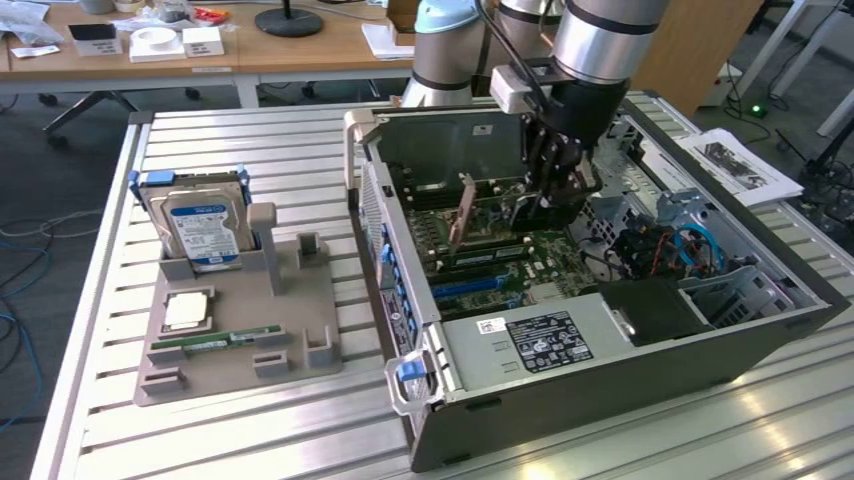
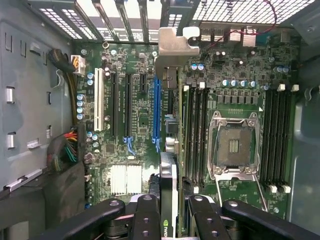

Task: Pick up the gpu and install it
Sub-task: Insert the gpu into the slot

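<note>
Gripper (image 2: pixel 171 202) sits low inside the open computer case (image 1: pixel 607 385), fingers (image 2: pixel 145 219) partly closed and clamped on the gpu (image 2: pixel 168 170) – thin card held edge-on btwn the pads, green logo right at the grip. Card runs straight out ahead of the gripper, silver bracket (image 2: pixel 174 47) at the far end, near the rear slot covers (image 2: pixel 112 15). In the ext view the gripper (image 1: pixel 550 200) hangs over the middle of the mobo (image 2: pixel 145 125), so the gpu's above the board, inside the case. Whether its lower edge touches anything – can't tell, it's hidden under the card itself. Just beside the card on one side: the blue slot (image 2: pixel 157 110), then black slots (image 2: pixel 126 105) and a white slot (image 2: pixel 99 105) further that way. Other side, v. close: mem slots (image 2: pixel 195 135), then the empty CPU socket (image 2: pixel 234 145). Risks, as I read it: card looks a touch off the blue slot's line, so pressed down like this the edge connector cd land on bare board & scrape it. Bracket tab cd catch on the rear frame & lever the card crooked in the grip. Grip looks to be toward one end, so a push cd rock the far end up – half-seated card. Fingers are close to the mem slot latches; a sideways nudge cd clip them. Wire bundle (image 2: pixel 67 150) is well off past the white slot, prob no bother. Outside the case, toward the ext view's left, hard drive (image 1: pixel 200 225) & mem stick (image 1: pixel 214 342) sit in the parts tray (image 1: pixel 234 375), well apart from the gripper.
</note>
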`<state>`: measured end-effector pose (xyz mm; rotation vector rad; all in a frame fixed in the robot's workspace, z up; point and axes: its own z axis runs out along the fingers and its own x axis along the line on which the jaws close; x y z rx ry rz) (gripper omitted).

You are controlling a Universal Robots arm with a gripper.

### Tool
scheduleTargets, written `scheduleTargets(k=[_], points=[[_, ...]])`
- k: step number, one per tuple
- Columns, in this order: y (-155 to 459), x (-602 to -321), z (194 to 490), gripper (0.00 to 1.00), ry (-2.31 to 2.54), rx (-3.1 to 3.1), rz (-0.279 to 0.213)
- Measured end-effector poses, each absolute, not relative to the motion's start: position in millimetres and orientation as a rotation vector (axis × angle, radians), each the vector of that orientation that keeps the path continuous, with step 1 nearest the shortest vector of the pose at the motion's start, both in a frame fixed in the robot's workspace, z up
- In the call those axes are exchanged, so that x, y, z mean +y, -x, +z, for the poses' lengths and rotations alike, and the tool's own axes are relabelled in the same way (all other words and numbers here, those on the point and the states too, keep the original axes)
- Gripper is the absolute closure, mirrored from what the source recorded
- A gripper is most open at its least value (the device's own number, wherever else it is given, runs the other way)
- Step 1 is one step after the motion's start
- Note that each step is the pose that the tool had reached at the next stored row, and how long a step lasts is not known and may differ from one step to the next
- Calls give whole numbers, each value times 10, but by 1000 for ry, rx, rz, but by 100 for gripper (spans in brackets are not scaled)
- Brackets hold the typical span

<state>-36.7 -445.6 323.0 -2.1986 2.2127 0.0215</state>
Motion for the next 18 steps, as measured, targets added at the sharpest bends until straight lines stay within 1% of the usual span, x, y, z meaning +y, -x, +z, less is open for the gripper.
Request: scheduleTargets(k=[10,15,16,18], points=[[460,-4455,3203,73,2198,2212,22],[491,-4456,3117,73,2200,2211,21],[528,-4455,3032,73,2206,2203,19],[543,-4456,3003,73,2209,2195,14]])
